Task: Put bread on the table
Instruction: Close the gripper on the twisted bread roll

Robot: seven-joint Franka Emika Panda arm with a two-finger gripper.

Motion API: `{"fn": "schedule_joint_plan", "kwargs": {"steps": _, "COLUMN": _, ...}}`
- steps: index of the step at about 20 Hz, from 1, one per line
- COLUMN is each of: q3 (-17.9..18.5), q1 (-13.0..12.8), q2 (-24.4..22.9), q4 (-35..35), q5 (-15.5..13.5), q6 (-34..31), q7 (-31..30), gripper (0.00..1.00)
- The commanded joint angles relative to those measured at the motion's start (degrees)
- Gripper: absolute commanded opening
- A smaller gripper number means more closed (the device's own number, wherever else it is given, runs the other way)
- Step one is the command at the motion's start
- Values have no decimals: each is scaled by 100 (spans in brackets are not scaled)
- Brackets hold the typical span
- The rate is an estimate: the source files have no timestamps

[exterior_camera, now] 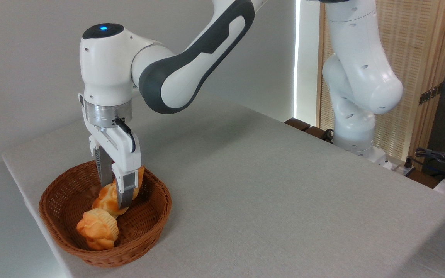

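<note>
bread (108, 199) in the basket (145, 231) looks light and firm; the fingers (115, 189) sit wide around its middle, a sensible placement.

You can't see the middle of the bread (108, 199): the near finger of the gripper (116, 193) covers it, and the bun (98, 228) hides its lower end. The far finger is in view left of the near one, but contact with the bread can't be judged. The basket (149, 227) floor is only partly in view. The desk (265, 200) is cut off right and below the basket.
</note>
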Motion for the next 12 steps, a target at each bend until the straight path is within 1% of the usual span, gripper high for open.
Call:
{"fn": "schedule_joint_plan", "kwargs": {"steps": 1, "q3": 12, "q1": -13, "q2": 29, "q4": 92, "q5": 76, "q6": 11, "q7": 29, "gripper": 54}}
{"fn": "schedule_joint_plan", "kwargs": {"steps": 2, "q3": 12, "q1": -13, "q2": 29, "q4": 92, "q5": 103, "q6": 12, "q7": 64, "gripper": 46}}
{"fn": "schedule_joint_plan", "kwargs": {"steps": 3, "q3": 12, "q1": -5, "q2": 12, "q4": 92, "q5": 146, "q6": 12, "q7": 99, "gripper": 47}}
{"fn": "schedule_joint_plan", "kwargs": {"steps": 5, "q3": 21, "q1": 13, "q2": 12, "q4": 92, "q5": 147, "q6": 12, "q7": 100, "gripper": 48}}
{"fn": "schedule_joint_plan", "kwargs": {"steps": 12, "q3": 21, "q1": 22, "q2": -23, "q4": 92, "q5": 147, "q6": 3, "q7": 108, "gripper": 48}}
